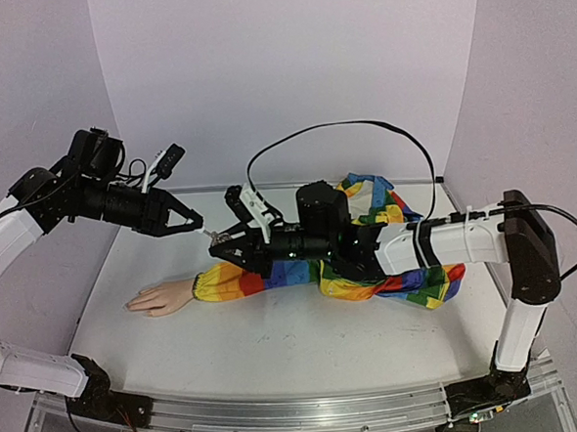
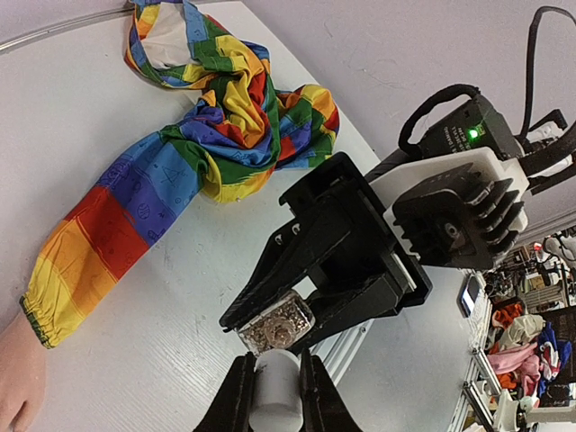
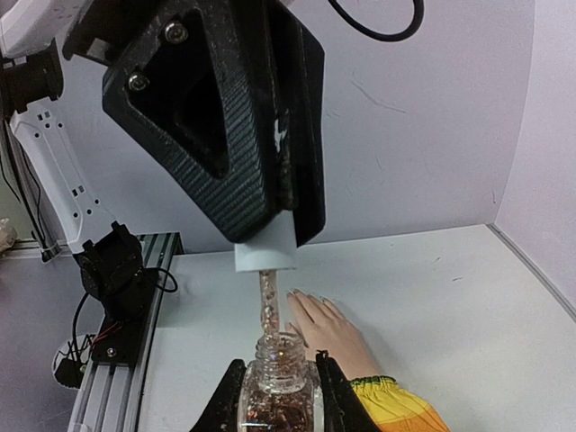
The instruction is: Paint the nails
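The nails [image 3: 295,297] are sitting at the fingertips of the mannequin hand [image 1: 161,299] and are too small to be resolved individually. The hand is lying flat on the table [image 1: 277,349], at the left, protruding from the cuff of the rainbow-striped sleeve [image 1: 239,280].

Above the cuff, the right gripper [image 3: 279,369] is clamping the glass bottle [image 3: 274,400] of glittery polish, with its neck facing the left gripper [image 2: 275,364]. The left fingers are pinching the white cap [image 3: 265,256], and its brush stem [image 3: 268,306] is passing through the bottle neck. No polish is showing on the hand.

Hazards:
- A stem travelling off-axis is likely to scrape the rim and lever the bottle in the right fingers.
- An overloaded brush is likely to drip on the sleeve or table while crossing to the fingertips.
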`<control>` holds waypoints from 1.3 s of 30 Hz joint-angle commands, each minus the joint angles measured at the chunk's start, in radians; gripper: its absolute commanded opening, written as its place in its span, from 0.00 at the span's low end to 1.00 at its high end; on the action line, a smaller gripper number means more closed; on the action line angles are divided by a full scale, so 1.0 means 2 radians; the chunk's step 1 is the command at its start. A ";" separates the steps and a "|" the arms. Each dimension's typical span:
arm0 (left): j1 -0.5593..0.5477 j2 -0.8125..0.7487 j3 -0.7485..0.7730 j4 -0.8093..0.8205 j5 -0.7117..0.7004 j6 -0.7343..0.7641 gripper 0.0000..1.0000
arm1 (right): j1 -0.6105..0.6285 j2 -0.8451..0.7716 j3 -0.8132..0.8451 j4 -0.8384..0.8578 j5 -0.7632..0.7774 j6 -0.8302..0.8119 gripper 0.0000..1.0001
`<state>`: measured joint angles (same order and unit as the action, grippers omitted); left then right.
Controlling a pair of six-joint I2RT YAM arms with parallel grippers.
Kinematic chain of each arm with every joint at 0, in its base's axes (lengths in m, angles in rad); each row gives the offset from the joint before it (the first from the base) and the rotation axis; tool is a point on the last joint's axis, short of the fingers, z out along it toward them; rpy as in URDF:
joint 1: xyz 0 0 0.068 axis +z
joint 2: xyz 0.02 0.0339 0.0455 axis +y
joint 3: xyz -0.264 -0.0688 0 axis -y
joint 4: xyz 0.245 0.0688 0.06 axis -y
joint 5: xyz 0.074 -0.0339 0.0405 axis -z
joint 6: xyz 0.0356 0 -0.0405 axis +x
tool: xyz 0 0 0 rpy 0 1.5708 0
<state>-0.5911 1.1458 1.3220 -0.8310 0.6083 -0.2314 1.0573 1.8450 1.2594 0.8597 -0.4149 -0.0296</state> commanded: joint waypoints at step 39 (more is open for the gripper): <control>-0.068 0.116 0.059 -0.064 -0.130 -0.057 0.00 | 0.049 0.032 0.026 0.147 0.412 -0.059 0.00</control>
<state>-0.6758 1.3087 1.4147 -0.8913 0.3782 -0.2733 1.1332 1.9087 1.2938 0.8768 0.0227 -0.0795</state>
